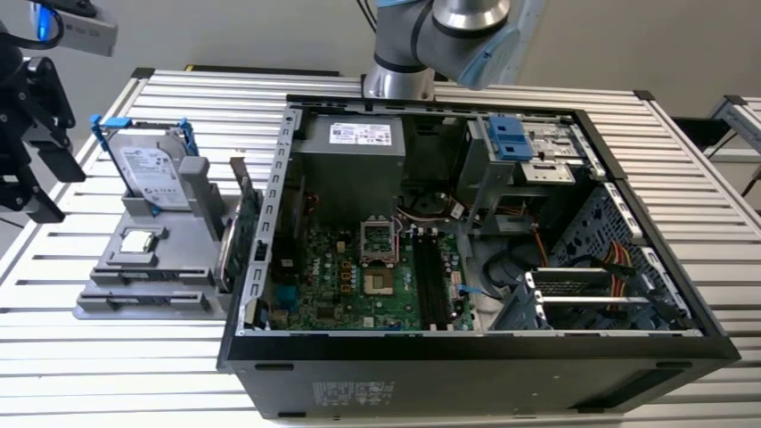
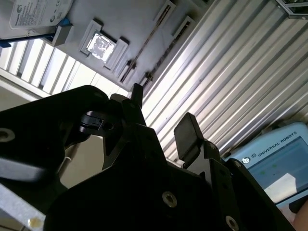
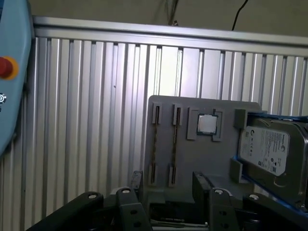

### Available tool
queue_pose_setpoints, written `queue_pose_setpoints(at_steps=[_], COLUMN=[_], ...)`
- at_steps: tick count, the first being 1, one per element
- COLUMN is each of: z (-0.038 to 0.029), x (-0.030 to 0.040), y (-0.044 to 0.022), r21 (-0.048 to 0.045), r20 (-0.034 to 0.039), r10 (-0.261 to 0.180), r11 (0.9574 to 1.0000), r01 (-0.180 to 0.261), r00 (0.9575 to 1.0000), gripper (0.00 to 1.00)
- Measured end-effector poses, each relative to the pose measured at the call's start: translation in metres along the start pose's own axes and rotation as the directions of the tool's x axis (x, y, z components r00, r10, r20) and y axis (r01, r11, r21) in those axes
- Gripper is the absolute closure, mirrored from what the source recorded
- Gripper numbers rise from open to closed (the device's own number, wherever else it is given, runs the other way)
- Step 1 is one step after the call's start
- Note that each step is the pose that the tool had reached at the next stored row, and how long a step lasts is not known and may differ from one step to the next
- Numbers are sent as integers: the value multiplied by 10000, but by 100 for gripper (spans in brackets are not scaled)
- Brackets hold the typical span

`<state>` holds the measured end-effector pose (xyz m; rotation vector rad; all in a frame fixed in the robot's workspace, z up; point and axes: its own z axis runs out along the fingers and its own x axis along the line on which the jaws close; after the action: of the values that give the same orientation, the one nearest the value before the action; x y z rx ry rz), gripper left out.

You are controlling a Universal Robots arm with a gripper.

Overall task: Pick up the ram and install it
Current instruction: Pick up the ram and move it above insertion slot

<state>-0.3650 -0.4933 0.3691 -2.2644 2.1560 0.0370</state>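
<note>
— So, where is the ram [image 3: 154,143] sitting at this moment?

— Well, it is standing on its edge in a long slot of the grey holder [image 3: 211,166], on the slatted bench [image 3: 96,120]. A second thin stick [image 3: 174,144] is standing in the slot just beside it, and I cannot tell the two apart.

— And the jaws, are they holding something?

— No, they are standing wide apart and nothing is lying between them. In the first wrist view the near ends of those two slots are showing between the two black fingers [image 3: 199,182], but the fingers are not touching the holder or the sticks.

— Is the second wrist view saying the same?

— Yes. There the fingers [image 2: 186,132] are pointing toward the holder, and the sticks are showing as two thin lines beyond them, apart from them.

— What else is sitting on the holder?

— A small square processor chip [image 3: 207,124] is lying flat near the slots, and a silver hard drive [image 3: 272,149] in a blue frame is standing further along.

— And the computer?

— In the exterior view the open computer case [image 1: 476,366] is lying on the bench beside the holder, toward the exterior view's right, with its green board [image 1: 339,285] facing up.
</note>
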Motion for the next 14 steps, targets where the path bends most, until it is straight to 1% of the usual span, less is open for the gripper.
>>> queue_pose_setpoints(at_steps=[8,14], z=[49,94], x=[2,3], y=[-4,-5], r21=[2,1], r20=[1,-15], r10=[12,24], r11=[10000,10000], r01=[-12,-24], r00=[10000,10000], gripper=[0,0])
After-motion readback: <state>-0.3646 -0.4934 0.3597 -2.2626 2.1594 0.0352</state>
